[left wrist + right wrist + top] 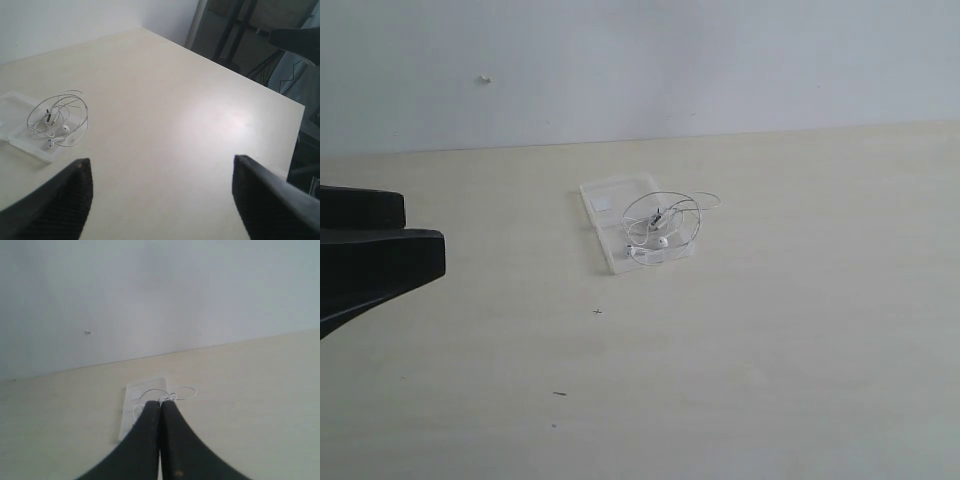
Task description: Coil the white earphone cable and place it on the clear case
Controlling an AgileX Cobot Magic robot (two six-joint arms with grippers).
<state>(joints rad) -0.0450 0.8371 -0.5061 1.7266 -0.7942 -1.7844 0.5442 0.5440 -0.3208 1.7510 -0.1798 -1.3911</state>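
The white earphone cable [665, 220] lies in a loose coil on the clear case [610, 205], near the middle of the table; one loop hangs over the case's right edge. An earbud [662, 241] shows inside the coil. The left wrist view has the cable [57, 119] and the case [15, 131] off to one side, well away from my left gripper [162, 161], which is open wide and holds nothing. My right gripper [160, 404] is shut and empty, and it hides part of the cable [180, 392] and the case [131, 395] beyond it.
The black fingers of my left gripper jut in at the exterior view's left edge. A pale wall [640, 60] backs the table. Dark stands [240, 40] rise past the table's far edge [295, 105]. A small dark mark [597, 311] sits in front of the case.
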